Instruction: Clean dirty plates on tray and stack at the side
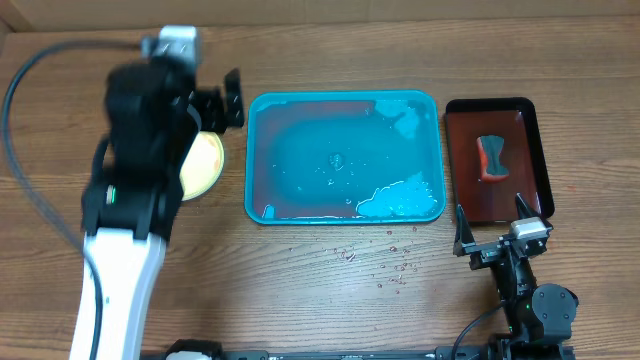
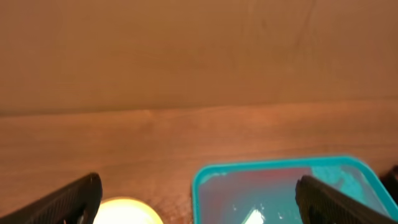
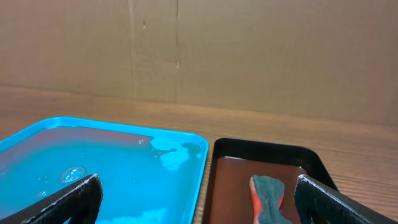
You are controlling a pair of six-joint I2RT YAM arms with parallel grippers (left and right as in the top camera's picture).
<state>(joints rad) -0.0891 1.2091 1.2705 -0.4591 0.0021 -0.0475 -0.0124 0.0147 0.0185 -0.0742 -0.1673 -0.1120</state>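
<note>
The turquoise tray [image 1: 343, 155] lies mid-table, holding reddish water and white foam and no plates; it also shows in the left wrist view [image 2: 280, 186] and the right wrist view [image 3: 106, 168]. A pale yellow plate stack [image 1: 203, 163] sits left of the tray, mostly hidden under my left arm; its edge shows in the left wrist view [image 2: 127, 211]. My left gripper [image 1: 232, 103] is open and empty, above the table between plates and tray. My right gripper [image 1: 496, 222] is open and empty, in front of the dark-red tray.
A black-rimmed dark-red tray [image 1: 496, 155] at the right holds an orange-and-grey sponge [image 1: 491, 156], also in the right wrist view [image 3: 270, 198]. Water drops [image 1: 385, 262] lie on the wood in front of the turquoise tray. A cardboard wall stands behind the table.
</note>
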